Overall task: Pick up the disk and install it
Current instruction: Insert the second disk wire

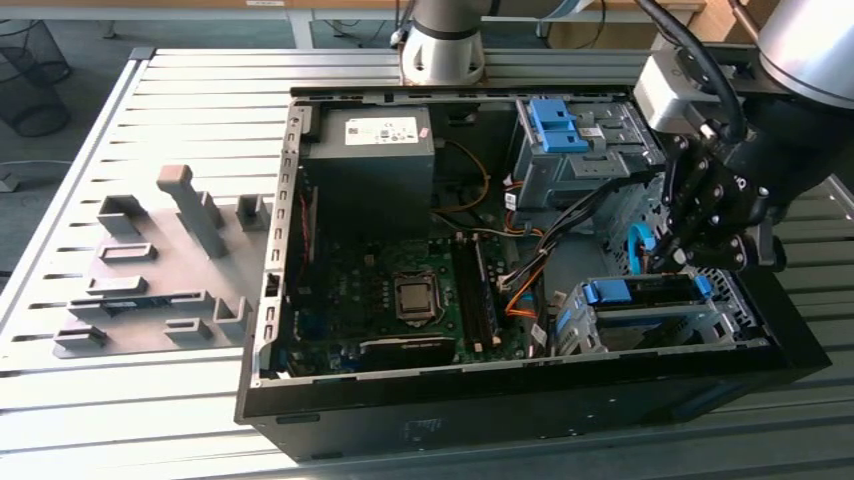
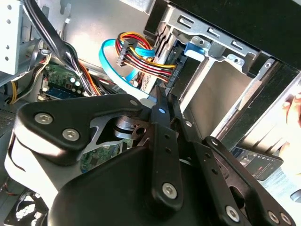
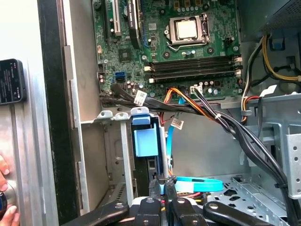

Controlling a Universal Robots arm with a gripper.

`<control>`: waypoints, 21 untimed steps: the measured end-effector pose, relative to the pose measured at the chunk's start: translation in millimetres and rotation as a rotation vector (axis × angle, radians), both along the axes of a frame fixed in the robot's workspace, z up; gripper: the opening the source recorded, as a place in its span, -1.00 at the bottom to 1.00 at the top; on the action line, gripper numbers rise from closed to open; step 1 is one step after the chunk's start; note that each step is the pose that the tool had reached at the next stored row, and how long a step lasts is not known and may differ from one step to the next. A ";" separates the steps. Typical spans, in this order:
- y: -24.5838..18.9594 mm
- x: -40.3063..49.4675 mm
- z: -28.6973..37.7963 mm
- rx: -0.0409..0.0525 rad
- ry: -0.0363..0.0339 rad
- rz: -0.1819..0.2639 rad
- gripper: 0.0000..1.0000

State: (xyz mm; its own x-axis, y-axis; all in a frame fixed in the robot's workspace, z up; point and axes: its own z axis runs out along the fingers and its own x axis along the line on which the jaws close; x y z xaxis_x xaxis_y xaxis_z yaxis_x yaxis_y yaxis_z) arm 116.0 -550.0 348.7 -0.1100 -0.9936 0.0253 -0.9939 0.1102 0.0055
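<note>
The gripper (image 1: 710, 262), fingers pressed together on a blue cable, hovers just above the disk (image 1: 650, 292), which already sits in the drive cage (image 1: 657, 325) at about four o'clock of the computer case (image 1: 534, 400), so installation looks nearly complete.

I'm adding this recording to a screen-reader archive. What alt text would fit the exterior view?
An open computer case lies on a slatted metal table, with a robot arm's black gripper hanging over a metal drive cage near the case's front corner, at the exterior view's right. A disk with a blue handle sits in that cage; the motherboard and grey power supply show inside.
</note>
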 end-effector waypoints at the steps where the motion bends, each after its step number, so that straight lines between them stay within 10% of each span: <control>1: -1.0 0.1 -0.8 0.0017 0.0003 -0.001 -0.69; 21: -5.2 7.4 -8.1 0.0133 0.0290 -0.023 -0.69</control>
